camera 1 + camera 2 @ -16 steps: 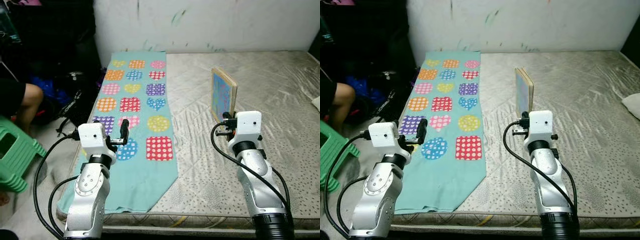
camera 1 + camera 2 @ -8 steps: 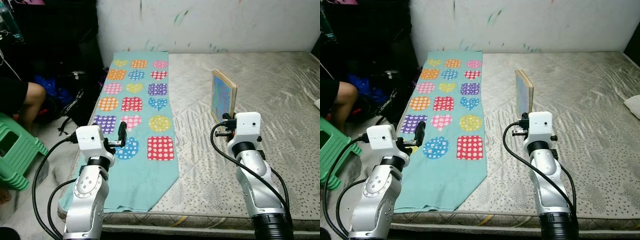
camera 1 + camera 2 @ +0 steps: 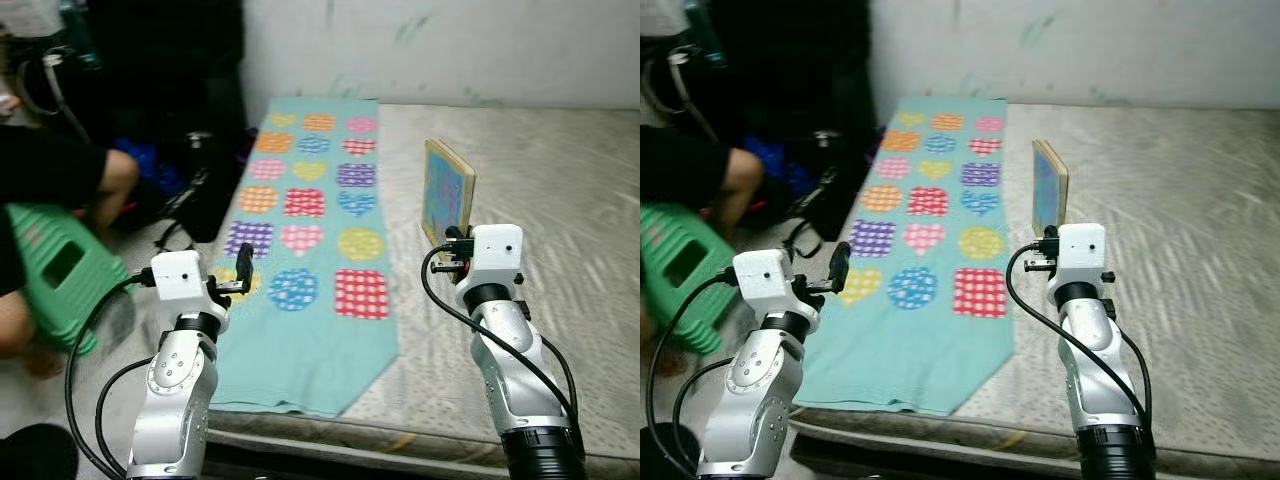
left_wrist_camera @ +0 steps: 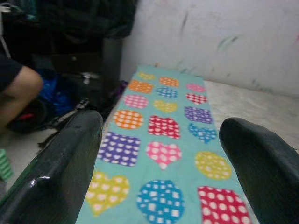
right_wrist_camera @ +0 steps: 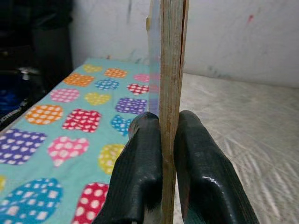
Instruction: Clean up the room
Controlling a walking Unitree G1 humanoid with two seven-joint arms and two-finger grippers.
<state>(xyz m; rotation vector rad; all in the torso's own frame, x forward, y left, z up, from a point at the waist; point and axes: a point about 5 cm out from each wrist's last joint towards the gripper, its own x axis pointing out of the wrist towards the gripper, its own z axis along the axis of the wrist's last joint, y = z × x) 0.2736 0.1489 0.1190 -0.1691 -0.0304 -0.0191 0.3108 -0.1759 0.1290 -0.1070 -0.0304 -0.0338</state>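
Note:
My right gripper (image 5: pixel 163 140) is shut on a thin wooden board (image 3: pixel 447 193) with a blue picture face, held upright on edge above the mattress (image 3: pixel 560 200). Its fingers (image 5: pixel 140 177) clamp the board's upright side edge. A teal cloth (image 3: pixel 310 240) printed with dotted hearts, circles and squares lies along the mattress's left side. My left gripper (image 4: pixel 163 154) stands open over the cloth's near left corner, nothing between its fingers (image 4: pixel 65 163).
A person sits at the left, a knee (image 3: pixel 105 175) showing by a green plastic stool (image 3: pixel 55 275). Dark bags (image 3: pixel 200 185) lie on the floor between the person and the mattress. A white wall (image 3: pixel 450 45) backs the mattress.
The camera has swung left, so the mattress and cloth sit further right in view and the person and stool show more. Both grippers hold the same pose.

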